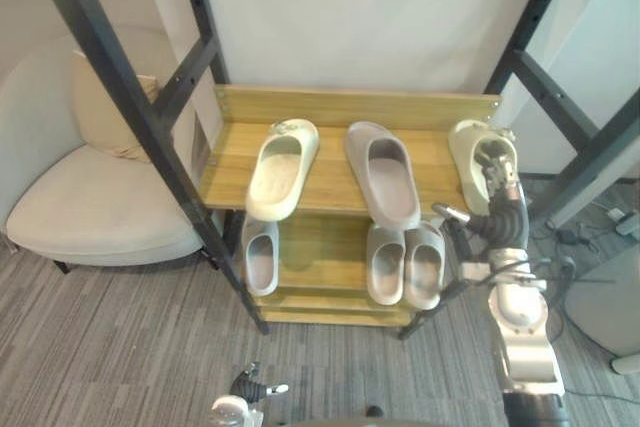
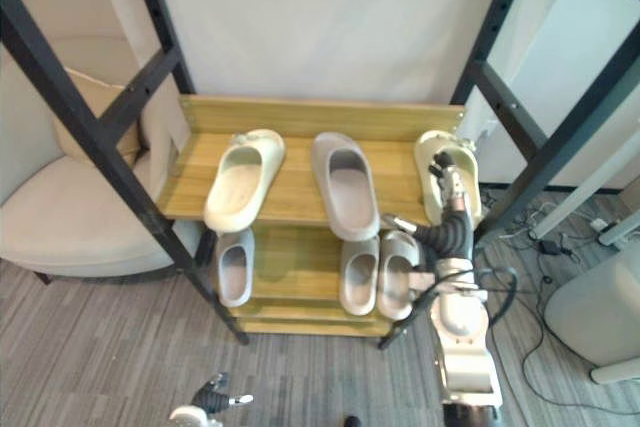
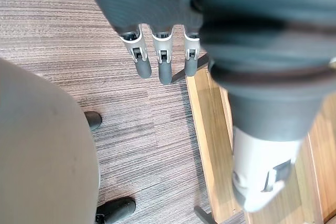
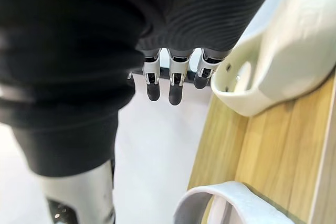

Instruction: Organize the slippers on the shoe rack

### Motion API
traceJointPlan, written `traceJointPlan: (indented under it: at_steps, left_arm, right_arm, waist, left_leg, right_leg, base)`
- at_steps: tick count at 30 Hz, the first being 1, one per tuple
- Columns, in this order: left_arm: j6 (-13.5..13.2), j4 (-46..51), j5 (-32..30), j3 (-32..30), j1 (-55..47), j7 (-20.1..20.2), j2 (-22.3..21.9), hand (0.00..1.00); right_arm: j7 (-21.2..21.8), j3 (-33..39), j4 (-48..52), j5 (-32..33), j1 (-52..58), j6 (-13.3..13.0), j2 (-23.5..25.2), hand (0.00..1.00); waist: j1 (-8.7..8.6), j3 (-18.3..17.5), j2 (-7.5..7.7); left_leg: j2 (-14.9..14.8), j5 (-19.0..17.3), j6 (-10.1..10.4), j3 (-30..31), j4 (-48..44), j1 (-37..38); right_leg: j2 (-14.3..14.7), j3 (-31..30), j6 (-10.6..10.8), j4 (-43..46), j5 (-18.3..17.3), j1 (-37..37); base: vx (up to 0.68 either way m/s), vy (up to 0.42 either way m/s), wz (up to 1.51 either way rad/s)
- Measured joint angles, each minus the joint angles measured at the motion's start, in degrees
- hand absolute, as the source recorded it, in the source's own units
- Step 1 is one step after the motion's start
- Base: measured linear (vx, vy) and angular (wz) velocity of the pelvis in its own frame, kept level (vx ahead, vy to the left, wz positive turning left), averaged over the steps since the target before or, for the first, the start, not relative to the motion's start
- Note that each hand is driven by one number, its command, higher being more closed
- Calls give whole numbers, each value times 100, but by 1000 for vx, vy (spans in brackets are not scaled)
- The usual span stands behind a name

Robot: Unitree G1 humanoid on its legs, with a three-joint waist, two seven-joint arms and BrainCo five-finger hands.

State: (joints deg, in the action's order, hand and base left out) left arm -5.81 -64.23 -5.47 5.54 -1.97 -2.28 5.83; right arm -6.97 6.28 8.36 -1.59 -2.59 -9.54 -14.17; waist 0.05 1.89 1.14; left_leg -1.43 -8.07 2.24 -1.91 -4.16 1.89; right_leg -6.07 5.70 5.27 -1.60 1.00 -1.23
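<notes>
Hanging low at 6 o'clock, my left hand (image 3: 159, 62) is resting with fingers relaxed. My right hand (image 1: 497, 175) is hovering, fingers straight and grasping nothing, over the cream foam slipper (image 1: 468, 145) lying at 3 o'clock on the top shelf of the pale wooden shoe rack (image 1: 330, 107). That slipper is sitting right at the shelf's end, so I am risking nudging it off sideways if my fingers close unevenly
</notes>
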Motion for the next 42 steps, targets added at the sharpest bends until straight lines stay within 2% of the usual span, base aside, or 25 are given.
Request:
traceJointPlan:
  at_steps: [11,17,26,31,42]
  left_arm:
    - [-3,25,6,0,-3,18,19,0]
    - [-9,67,8,-2,-11,23,21,0]
    - [-9,68,112,-5,-14,19,17,0]
    - [-12,175,130,-10,-13,19,21,0]
    - [-15,254,233,-12,-12,8,20,0]
  right_arm:
    - [82,-383,-1457,285,-1391,167,-1019,0]
    - [198,-730,-2048,426,-2056,227,-1316,0]
    - [243,-1142,-2872,511,-2793,286,-1569,0]
    - [238,-1287,-3287,500,-3129,344,-1748,0]
    - [203,-1560,-4345,376,-3757,472,-1762,0]
  waist:
    - [11,7,70]
    - [37,12,75]
    - [50,35,86]
    - [73,164,108]
    - [149,275,61]
  left_leg:
    - [40,321,20,261,404,27]
    - [31,341,20,267,412,8]
    - [32,392,16,309,499,10]
    - [31,455,17,361,610,25]
    - [25,463,10,415,651,20]
  right_leg:
    - [-43,182,-18,52,-61,26]
    - [-40,173,-22,159,-63,114]
    - [-41,188,-40,181,-74,116]
    - [-42,212,-45,180,-80,123]
    - [-42,249,-46,207,-80,123]
  base:
    - [-37,-15,12]
    - [-2,-2,2]
    - [-11,-2,2]
    - [-23,-6,5]
    - [3,0,2]
